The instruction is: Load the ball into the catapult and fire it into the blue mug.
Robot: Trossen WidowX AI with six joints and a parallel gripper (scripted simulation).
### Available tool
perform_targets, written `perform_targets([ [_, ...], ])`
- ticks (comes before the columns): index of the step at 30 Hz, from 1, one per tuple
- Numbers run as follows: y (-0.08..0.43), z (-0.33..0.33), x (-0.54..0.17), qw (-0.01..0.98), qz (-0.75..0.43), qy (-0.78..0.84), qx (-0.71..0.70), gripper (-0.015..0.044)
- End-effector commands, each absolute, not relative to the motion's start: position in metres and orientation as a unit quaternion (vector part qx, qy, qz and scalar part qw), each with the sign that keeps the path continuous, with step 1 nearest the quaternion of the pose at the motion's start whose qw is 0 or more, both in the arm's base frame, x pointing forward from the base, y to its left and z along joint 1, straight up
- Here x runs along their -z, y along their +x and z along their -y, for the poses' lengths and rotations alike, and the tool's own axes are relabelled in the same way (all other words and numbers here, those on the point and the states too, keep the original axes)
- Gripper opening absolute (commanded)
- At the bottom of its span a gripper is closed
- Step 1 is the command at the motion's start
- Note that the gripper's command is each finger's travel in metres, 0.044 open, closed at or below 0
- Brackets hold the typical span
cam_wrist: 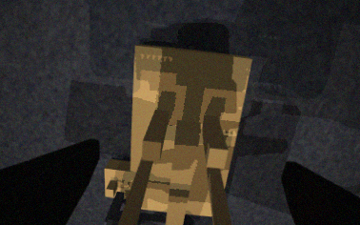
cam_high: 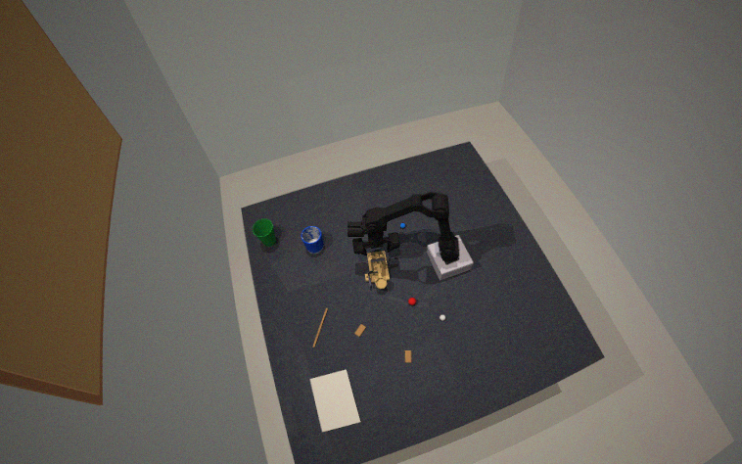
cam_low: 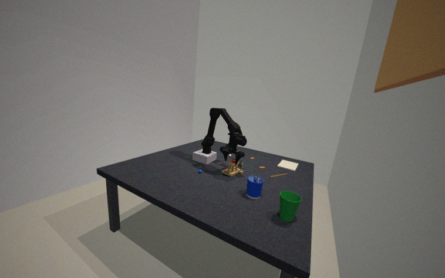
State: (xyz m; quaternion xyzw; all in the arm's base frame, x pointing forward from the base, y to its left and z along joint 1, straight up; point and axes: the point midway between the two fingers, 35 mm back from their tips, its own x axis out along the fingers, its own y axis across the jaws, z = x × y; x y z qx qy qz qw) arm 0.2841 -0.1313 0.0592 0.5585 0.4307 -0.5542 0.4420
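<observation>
The tan catapult [cam_high: 378, 267] [cam_low: 231, 171] [cam_wrist: 186, 157] stands on the table between the arm's base and the mugs. In the top view its round cup points away from the arm, and no ball shows in it. My gripper [cam_high: 376, 245] [cam_low: 231, 160] [cam_wrist: 191, 159] is open and empty, pointing down above the catapult, one finger on each side of it in the wrist view. The blue mug [cam_high: 312, 241] [cam_low: 254, 187] stands upright left of the catapult in the top view. A red ball [cam_high: 411, 301] [cam_low: 233, 160], a white ball [cam_high: 441, 317] [cam_low: 229, 155] and a blue ball [cam_high: 402, 225] [cam_low: 199, 171] lie on the table.
A green cup [cam_high: 263, 231] [cam_low: 289, 206] stands beyond the blue mug. A thin wooden stick [cam_high: 319, 327] [cam_low: 278, 175], two small orange-brown blocks [cam_high: 360, 330] [cam_high: 408, 355] and a pale sheet [cam_high: 335, 400] [cam_low: 287, 165] lie on the table. The arm's white base block [cam_high: 450, 265] [cam_low: 204, 156] stands behind the catapult.
</observation>
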Motion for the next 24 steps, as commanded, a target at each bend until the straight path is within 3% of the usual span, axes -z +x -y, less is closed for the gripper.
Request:
perform_targets([
  [1,0.286,0.132,-0.057,0.444,-0.426,0.561,0.554,0.0440],
  [24,0.287,0.133,-0.020,0.444,-0.426,0.561,0.554,0.0440],
])
